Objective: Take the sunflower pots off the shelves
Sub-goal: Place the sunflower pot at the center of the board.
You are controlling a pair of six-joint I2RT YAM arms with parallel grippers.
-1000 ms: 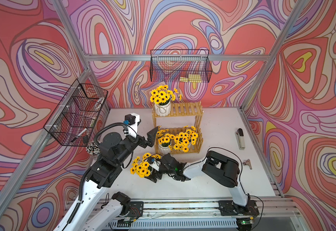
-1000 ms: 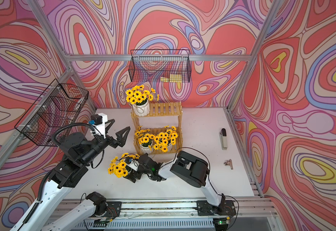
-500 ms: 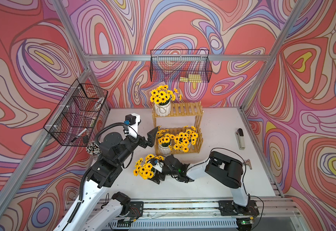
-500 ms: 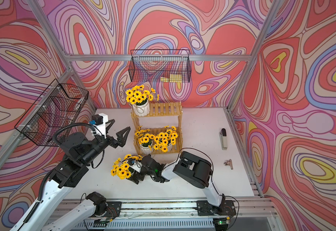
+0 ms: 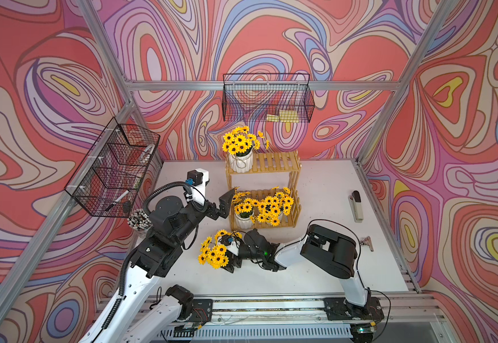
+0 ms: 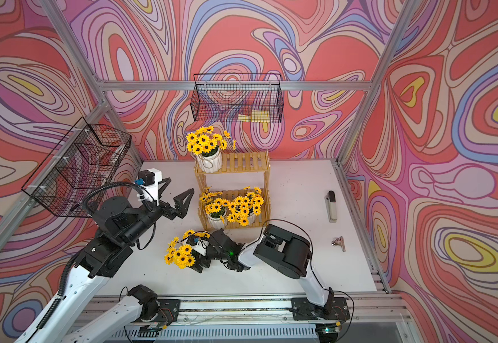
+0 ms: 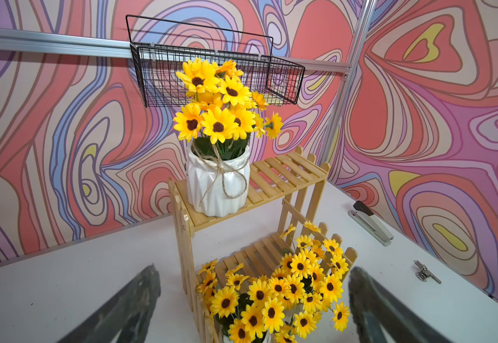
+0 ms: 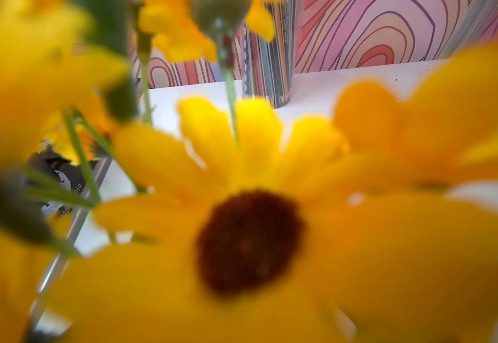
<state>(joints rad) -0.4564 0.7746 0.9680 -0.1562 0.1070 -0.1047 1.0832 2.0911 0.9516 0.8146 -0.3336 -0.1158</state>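
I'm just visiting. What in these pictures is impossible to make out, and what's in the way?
- Right gripper: in both top views the table bunch covers its jaws, so a grip cannot be judged.
- That bunch's pot: hidden in both top views under blooms and gripper.
- Right wrist view: blurred petals fill it.
- Lower shelf's right-hand pot: mostly buried under its flowers in both top views.
- Side basket: contents too small to name.

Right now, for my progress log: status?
Left jaws open beside shelves. Right jaws wide around one sunflower pot on table, grip unclear. Three pots shelved; nothing blocking.

partial "019" on blurred dark part (image 8: 69, 178)
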